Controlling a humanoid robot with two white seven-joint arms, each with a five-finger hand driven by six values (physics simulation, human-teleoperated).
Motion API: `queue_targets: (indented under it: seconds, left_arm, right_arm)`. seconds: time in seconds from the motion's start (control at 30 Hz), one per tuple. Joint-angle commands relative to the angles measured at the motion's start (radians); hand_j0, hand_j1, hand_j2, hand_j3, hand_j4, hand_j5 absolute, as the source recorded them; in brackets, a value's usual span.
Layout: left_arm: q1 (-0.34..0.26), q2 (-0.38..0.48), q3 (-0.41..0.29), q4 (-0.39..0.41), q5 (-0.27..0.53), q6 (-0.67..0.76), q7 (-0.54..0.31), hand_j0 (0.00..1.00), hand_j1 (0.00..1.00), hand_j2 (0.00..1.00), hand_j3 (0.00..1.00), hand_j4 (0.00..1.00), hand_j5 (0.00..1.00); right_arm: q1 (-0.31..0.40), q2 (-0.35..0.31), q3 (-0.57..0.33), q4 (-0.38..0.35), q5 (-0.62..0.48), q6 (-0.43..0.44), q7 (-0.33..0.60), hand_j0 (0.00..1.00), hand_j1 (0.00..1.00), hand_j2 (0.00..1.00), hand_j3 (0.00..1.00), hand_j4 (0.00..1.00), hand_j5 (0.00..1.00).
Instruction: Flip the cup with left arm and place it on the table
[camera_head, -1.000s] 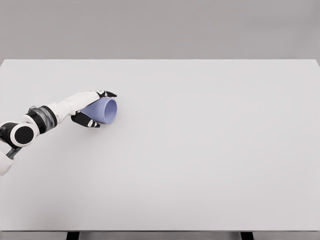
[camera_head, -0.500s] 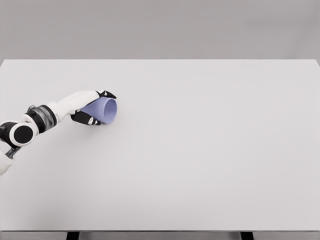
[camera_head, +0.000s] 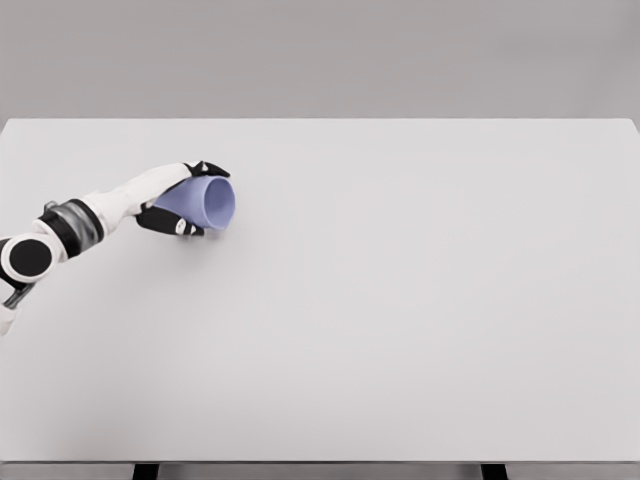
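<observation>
A pale blue cup (camera_head: 205, 203) lies on its side in my left hand (camera_head: 192, 200), its open mouth facing right. The hand's black-tipped fingers (camera_head: 212, 169) wrap over the top of the cup and the thumb (camera_head: 170, 224) presses it from below. Cup and hand hover slightly above the white table (camera_head: 400, 300) at its left side, with a faint shadow under them. The left arm reaches in from the lower left edge. The right arm does not show.
The white table fills most of the view, with its far edge near the top and its front edge at the bottom. Two dark table legs (camera_head: 146, 471) peek out below the front edge.
The left hand closed its thumb onto the cup, then lifted it slightly up and to the left. The forearm swung leftward with it.
</observation>
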Motion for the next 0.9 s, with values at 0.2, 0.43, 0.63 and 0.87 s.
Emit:
queue_targets:
  seconds: [0.2, 0.43, 0.63, 0.87]
  left_arm:
    - [0.008, -0.034, 0.072, 0.007, 0.139, 0.003, -0.001, 0.80, 0.80, 0.80, 0.80, 0.80, 0.80]
    - [0.035, -0.034, 0.122, 0.006, 0.230, 0.001, 0.001, 0.81, 0.81, 0.81, 0.81, 0.81, 0.81]
    - [0.043, -0.056, 0.135, 0.012, 0.285, 0.005, 0.001, 0.81, 0.81, 0.81, 0.81, 0.81, 0.81]
    - [0.078, -0.070, 0.175, 0.014, 0.317, 0.006, 0.001, 0.83, 0.83, 0.83, 0.83, 0.83, 0.83]
  right_arm:
    - [0.000, 0.000, 0.000, 0.000, 0.000, 0.000, 0.000, 1.00, 1.00, 1.00, 1.00, 1.00, 1.00]
    - [0.000, 0.000, 0.000, 0.000, 0.000, 0.000, 0.000, 1.00, 1.00, 1.00, 1.00, 1.00, 1.00]
    - [0.000, 0.000, 0.000, 0.000, 0.000, 0.000, 0.000, 1.00, 1.00, 1.00, 1.00, 1.00, 1.00]
    - [0.000, 0.000, 0.000, 0.000, 0.000, 0.000, 0.000, 1.00, 1.00, 1.00, 1.00, 1.00, 1.00]
